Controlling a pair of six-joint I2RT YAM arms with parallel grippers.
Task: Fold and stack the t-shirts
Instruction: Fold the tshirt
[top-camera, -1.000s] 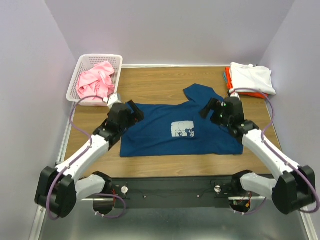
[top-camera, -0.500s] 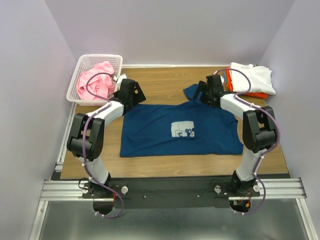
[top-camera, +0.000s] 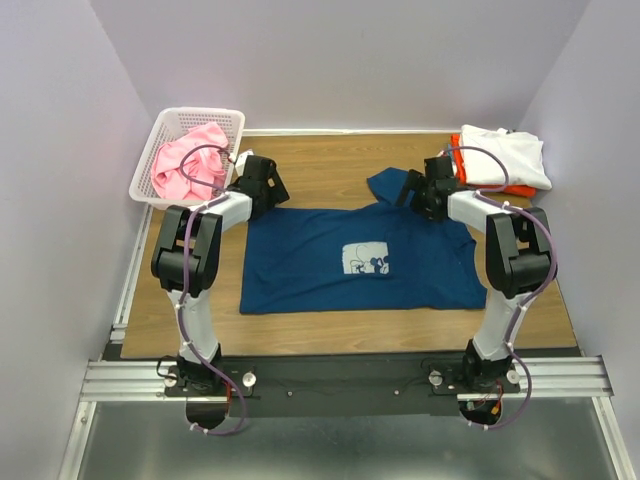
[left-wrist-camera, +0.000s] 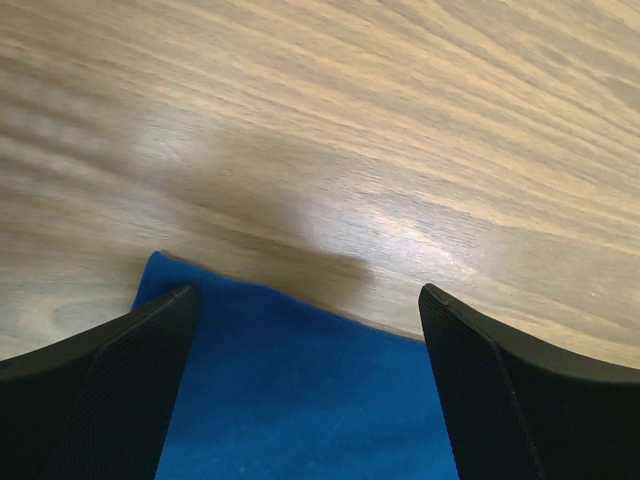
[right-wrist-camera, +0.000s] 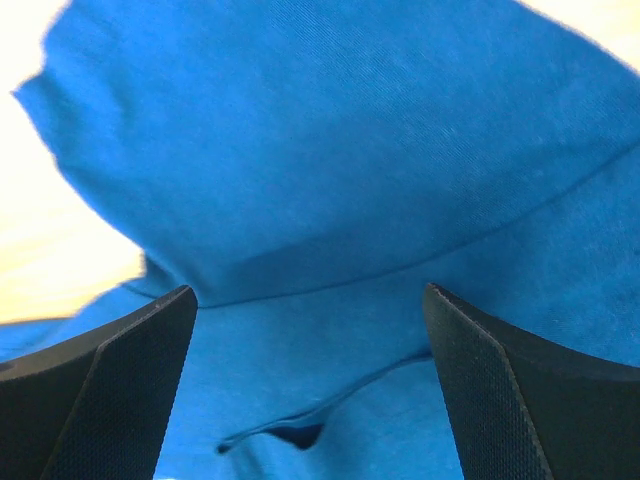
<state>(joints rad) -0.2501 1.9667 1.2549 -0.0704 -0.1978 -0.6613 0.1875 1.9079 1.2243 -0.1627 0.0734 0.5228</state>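
You had the task partway done. A white shirt (top-camera: 505, 155) lay folded on an orange shirt (top-camera: 515, 190), off the far right corner of the blue shirt (top-camera: 360, 260). The blue shirt lay spread print-up on the desk (top-camera: 320, 160), folded lengthwise, with one sleeve flopped over at its far edge. A pink shirt (top-camera: 185, 170) sat bunched in the basket (top-camera: 205, 112) beyond its far left corner. Your left jaws stood wide over the blue shirt's far left corner and your right jaws wide over the flopped sleeve, neither holding anything. The desk was wood-grained, and pale lilac walls (top-camera: 330, 60) closed it in on three sides.
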